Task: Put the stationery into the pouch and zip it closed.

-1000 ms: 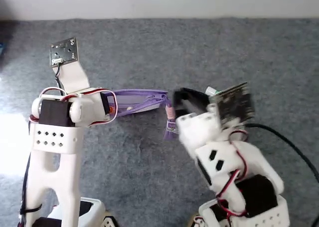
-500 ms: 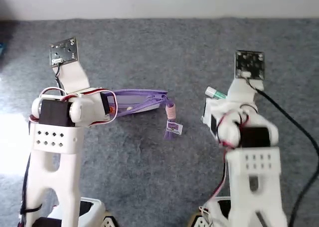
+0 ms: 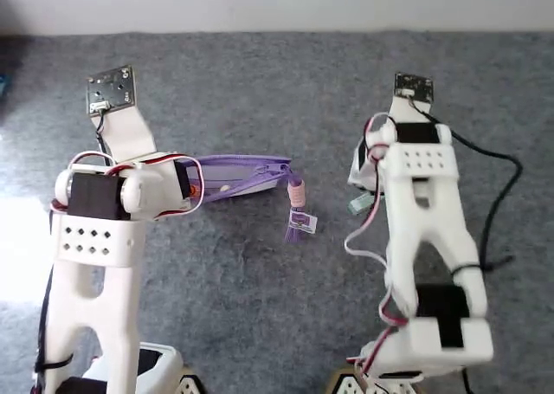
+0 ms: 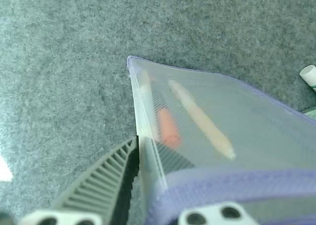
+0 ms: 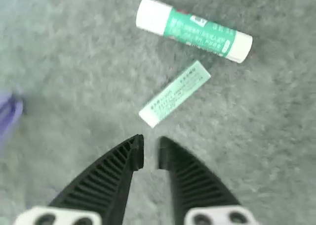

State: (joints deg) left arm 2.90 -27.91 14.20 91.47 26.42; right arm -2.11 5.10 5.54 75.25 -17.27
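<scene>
The purple-edged clear pouch (image 3: pixel 238 176) lies stretched toward the middle of the grey mat, its zipper pull and charm (image 3: pixel 299 214) hanging off its right end. My left gripper (image 4: pixel 143 160) is shut on the pouch's (image 4: pixel 222 136) edge; an orange item (image 4: pixel 168 127) and a beige pen (image 4: pixel 200 117) show through the mesh. My right gripper (image 5: pixel 150 153) hovers just short of a small green eraser (image 5: pixel 174 94), its fingers open by a narrow gap with nothing between them. A green and white glue stick (image 5: pixel 193 29) lies just beyond the eraser.
The right arm (image 3: pixel 420 164) stretches over the mat's right side, with the eraser (image 3: pixel 361 203) peeking out beside it. A corner of the pouch (image 5: pixel 7 113) lies off to one side of the right gripper. Grey mat (image 3: pixel 260 307) covers the table.
The right arm has swung away from the pouch's zipper end to the right and stretched out over the glue stick and eraser. The left arm and pouch have stayed put.
</scene>
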